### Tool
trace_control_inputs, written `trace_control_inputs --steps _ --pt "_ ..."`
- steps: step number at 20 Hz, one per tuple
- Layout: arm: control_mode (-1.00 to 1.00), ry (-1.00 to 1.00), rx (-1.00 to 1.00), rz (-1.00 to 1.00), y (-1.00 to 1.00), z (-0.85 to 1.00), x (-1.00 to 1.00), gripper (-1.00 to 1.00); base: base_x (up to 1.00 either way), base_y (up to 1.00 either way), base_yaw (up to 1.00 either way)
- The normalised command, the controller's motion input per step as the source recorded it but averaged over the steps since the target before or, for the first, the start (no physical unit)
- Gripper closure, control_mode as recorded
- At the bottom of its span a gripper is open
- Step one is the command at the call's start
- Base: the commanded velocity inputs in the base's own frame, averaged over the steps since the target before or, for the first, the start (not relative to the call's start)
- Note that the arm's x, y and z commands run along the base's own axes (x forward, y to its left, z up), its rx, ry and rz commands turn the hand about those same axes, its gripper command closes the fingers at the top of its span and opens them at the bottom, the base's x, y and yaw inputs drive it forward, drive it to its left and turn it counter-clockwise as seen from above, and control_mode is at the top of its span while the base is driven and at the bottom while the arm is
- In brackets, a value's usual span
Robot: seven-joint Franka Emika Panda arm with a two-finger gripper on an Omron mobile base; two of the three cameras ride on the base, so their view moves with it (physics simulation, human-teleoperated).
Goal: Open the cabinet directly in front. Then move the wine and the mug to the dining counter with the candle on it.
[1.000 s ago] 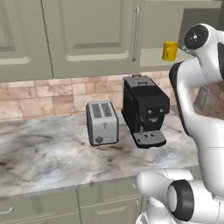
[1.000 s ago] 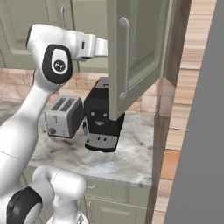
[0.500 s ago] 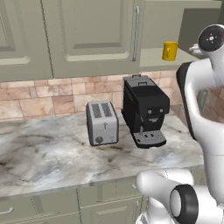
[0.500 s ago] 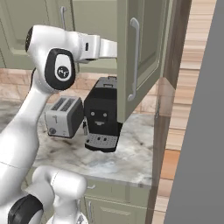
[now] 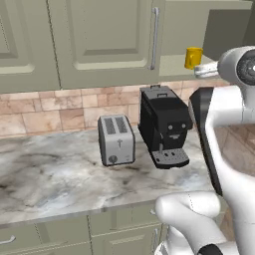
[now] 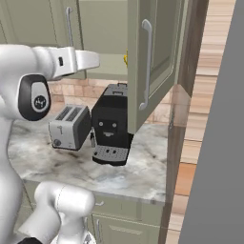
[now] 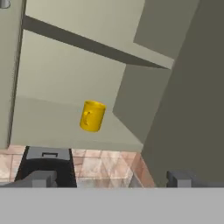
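The cabinet (image 6: 155, 57) has its right door swung wide open, the silver handle (image 6: 145, 64) facing out. On its bottom shelf stands the yellow mug (image 7: 92, 116), upright and alone; it is also visible as the mug (image 5: 193, 58) and as a yellow sliver of mug (image 6: 126, 58) behind the door edge. My gripper (image 7: 113, 179) is open with nothing between its fingers, and it points into the cabinet from below and short of the mug. The wine, the dining counter and the candle are out of view.
A black coffee machine (image 5: 164, 124) and a silver toaster (image 5: 116, 139) stand on the marble worktop (image 5: 55, 179) under the cabinet. The left cabinet door (image 5: 104, 40) is shut. The open door juts out over the worktop's right end. A wooden wall panel (image 6: 190, 95) rises at the right.
The arm has sunk a little and the hand has drawn back from the door's edge. The door stands slightly further open. The gripper stays open.
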Motion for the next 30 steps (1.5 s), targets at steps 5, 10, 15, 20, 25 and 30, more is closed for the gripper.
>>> trace_control_inputs --steps 5,10,15,20,25,30 --pt "-1.00 0.00 0.01 0.33 1.00 0.00 0.00 -1.00 0.00 0.00 0.00" --pt "-1.00 -0.02 0.09 0.31 0.77 -0.13 -0.04 -1.00 0.00 0.00 0.00" --pt "-1.00 -0.10 0.30 0.17 0.07 -0.33 -0.05 -1.00 0.00 0.00 0.00" --pt "-1.00 -0.17 0.16 0.05 0.00 -0.09 -0.06 -1.00 0.00 0.00 0.00" --pt "-1.00 -0.15 0.00 0.00 0.02 0.00 -0.01 -1.00 0.00 0.00 0.00" --pt "-1.00 -0.09 0.00 0.00 0.01 0.00 0.02 -1.00 0.00 0.00 0.00"
